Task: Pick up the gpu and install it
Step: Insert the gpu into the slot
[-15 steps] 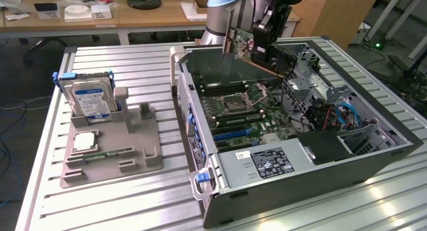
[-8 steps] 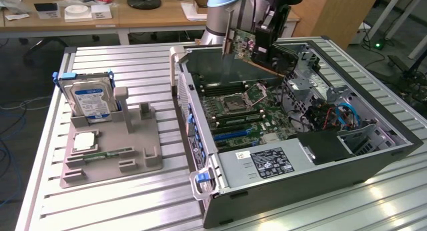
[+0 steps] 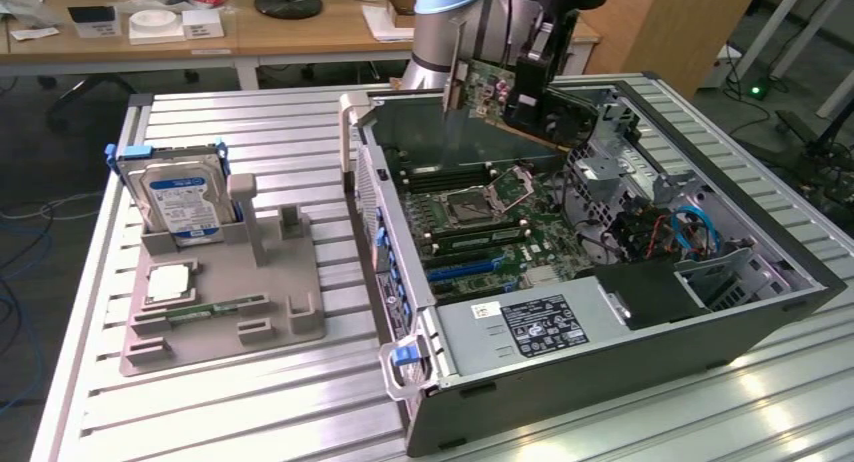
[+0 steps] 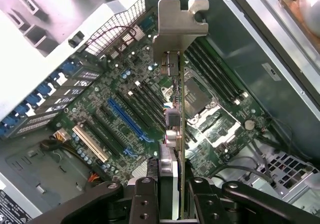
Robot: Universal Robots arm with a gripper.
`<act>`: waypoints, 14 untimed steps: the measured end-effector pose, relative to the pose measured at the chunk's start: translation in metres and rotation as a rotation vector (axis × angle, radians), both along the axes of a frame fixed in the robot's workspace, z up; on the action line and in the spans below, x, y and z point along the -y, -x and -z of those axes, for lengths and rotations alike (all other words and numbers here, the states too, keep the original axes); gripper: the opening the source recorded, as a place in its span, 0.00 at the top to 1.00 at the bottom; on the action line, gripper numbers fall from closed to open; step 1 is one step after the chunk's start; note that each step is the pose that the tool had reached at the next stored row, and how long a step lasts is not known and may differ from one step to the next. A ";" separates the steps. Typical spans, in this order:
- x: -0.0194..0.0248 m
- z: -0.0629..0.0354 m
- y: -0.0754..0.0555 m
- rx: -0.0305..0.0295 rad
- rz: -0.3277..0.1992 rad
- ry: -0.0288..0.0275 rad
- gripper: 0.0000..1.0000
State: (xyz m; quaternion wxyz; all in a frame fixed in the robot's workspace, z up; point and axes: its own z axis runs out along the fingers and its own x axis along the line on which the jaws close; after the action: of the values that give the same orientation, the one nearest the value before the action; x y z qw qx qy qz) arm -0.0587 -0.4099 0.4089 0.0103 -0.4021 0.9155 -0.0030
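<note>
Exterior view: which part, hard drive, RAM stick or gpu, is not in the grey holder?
The gpu, held up over the open case; the hard drive and RAM stick sit in the holder.

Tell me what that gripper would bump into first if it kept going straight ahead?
Most likely the motherboard. The gripper holds the gpu edge-on above it, so the card would touch first, near the CPU socket; depth is hard to judge.

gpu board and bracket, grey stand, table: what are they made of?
gpu board: green laminate, probably fibreglass, glossy with small soldered parts.
bracket: bare metal, likely steel; matte silver, folded tab.
stand: matte grey plastic, perhaps printed; uniform and blocky.
table: likely aluminium; ribbed silver slats with a dull sheen.
</note>
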 end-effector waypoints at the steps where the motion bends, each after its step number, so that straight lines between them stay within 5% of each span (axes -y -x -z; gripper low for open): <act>1: 0.0000 0.0000 0.000 0.0000 -0.009 0.0000 0.72; 14: -0.0001 0.0001 -0.002 0.0000 -0.108 0.0000 0.72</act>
State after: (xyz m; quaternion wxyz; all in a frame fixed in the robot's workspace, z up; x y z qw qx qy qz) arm -0.0572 -0.4098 0.4088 0.0105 -0.4508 0.8926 -0.0024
